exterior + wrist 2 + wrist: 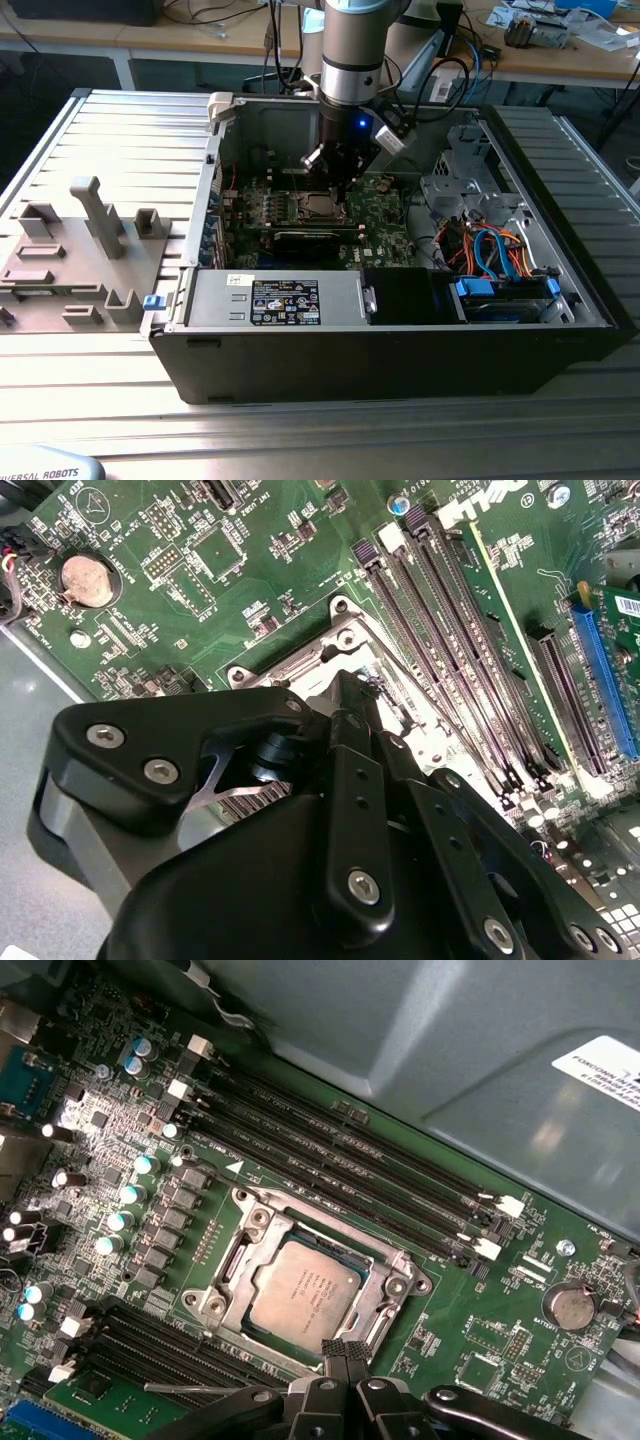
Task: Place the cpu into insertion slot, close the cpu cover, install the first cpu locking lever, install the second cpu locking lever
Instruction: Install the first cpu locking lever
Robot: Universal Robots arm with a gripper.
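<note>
- The cpu [303,1293] lay flat in the insertion slot [228,1268] on the green motherboard [480,1350], with the cpu cover [385,1272] framing it.
- The gripper [346,1352] stood just beside the cpu's edge, its fingertips [335,1351] pressed together and holding nothing.
- In the exterior view, the gripper [340,190] hung low over the socket, inside the open computer case [400,360].

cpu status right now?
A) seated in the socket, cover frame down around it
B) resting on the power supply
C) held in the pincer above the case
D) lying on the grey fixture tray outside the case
A: in the first wrist view the cpu lies flat in the insertion slot with the cpu cover down around it, and the pincer sits at its edge.
</note>
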